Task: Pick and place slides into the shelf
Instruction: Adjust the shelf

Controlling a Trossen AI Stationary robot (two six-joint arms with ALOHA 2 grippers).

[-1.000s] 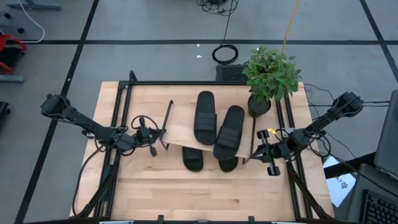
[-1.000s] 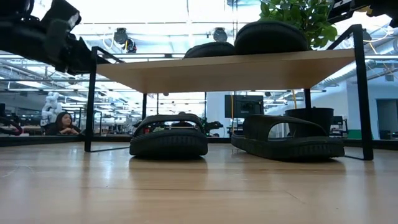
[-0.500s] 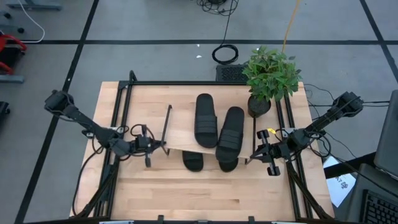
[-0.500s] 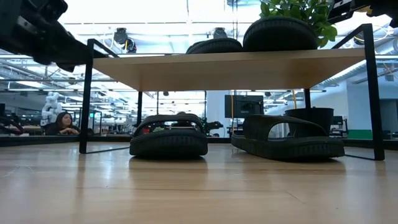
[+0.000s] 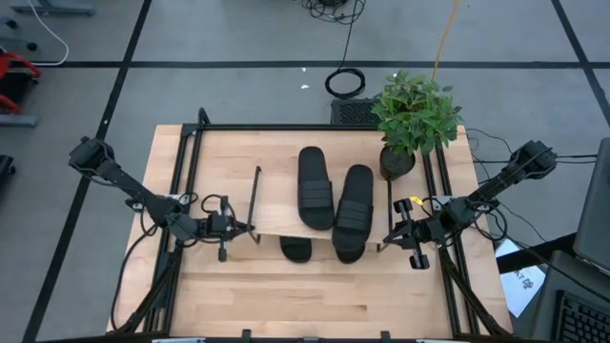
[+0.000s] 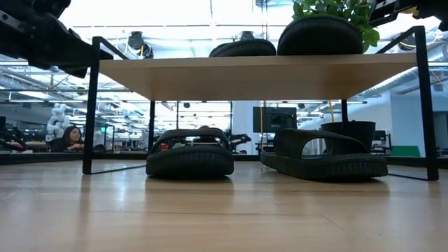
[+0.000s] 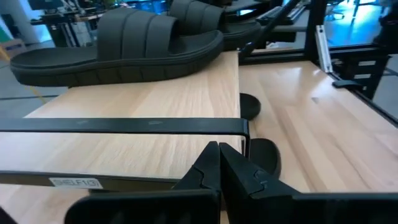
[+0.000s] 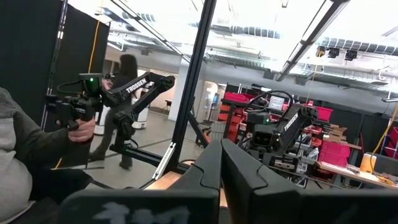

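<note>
The shelf (image 5: 276, 205), a light board on thin black wire legs, stands mid-table; the low view shows its board (image 6: 245, 77) from the edge. Two black slides (image 5: 316, 186) (image 5: 353, 205) lie on top. Two more slides (image 6: 189, 157) (image 6: 325, 157) rest with their soles on the table underneath, and their ends stick out toward the near edge (image 5: 296, 250). My left gripper (image 5: 229, 230) is shut at the shelf's near-left corner. My right gripper (image 5: 389, 235) is shut by the near-right corner. My left gripper comes level from the table's left, its shut fingers (image 7: 211, 165) against the shelf's near-left corner (image 7: 244, 129), just under the top rail and beside the leg. No bar shows between the fingers. The shelf stands on its legs. My right gripper: no shelf bar shows at its fingertips.
A potted plant (image 5: 412, 119) stands at the table's far right, close to the shelf. Black rails (image 5: 186, 191) run along both table sides. A person (image 8: 18, 143) shows beyond the table in the right wrist view. Bare tabletop (image 5: 305, 295) lies toward the near edge.
My left gripper has moved toward the table's near edge, staying shut. The shelf's left end has swung toward the near edge with it, carrying the two slides on top. In the low view the board has gone from slanted to nearly level.
</note>
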